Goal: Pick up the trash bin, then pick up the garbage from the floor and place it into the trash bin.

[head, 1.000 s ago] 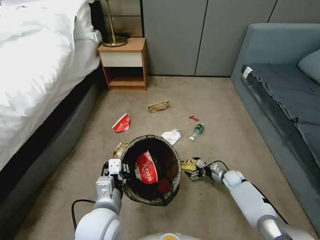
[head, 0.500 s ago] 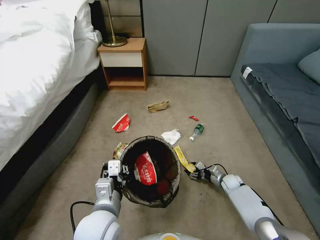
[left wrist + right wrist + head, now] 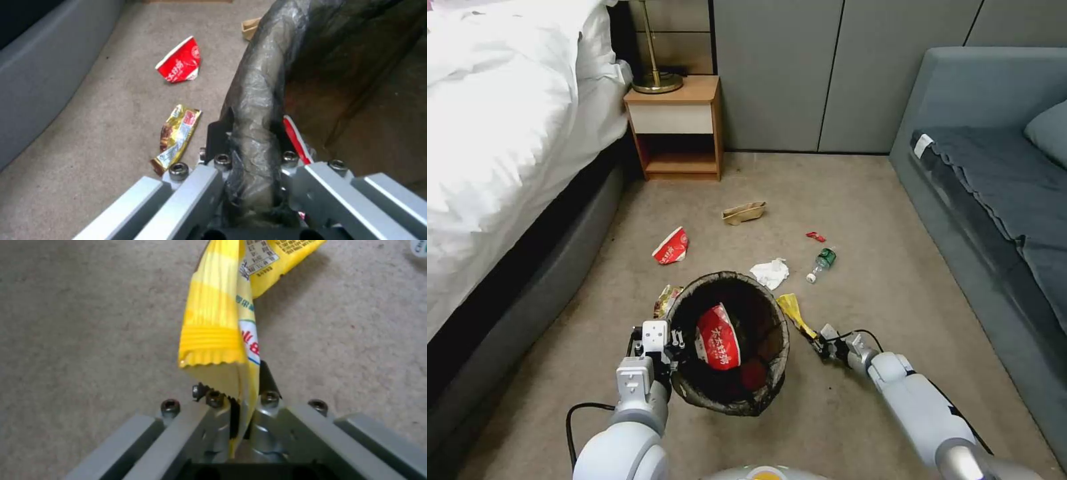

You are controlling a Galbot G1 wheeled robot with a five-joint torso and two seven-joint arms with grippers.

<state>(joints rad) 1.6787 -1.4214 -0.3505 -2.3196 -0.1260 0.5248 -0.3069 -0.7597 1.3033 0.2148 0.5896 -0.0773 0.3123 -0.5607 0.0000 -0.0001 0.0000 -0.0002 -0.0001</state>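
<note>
Left gripper jaws clamp the trash bin rim, holding it open beside the right gripper, whose jaws pinch a yellow snack wrapper.

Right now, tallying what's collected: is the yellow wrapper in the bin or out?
Out. The right end effector pinches the yellow wrapper beside the trash bin, outside its rim.

Open carpet lies beyond the trash bin, broken by scattered litter, hemmed by bed and sofa.
</note>
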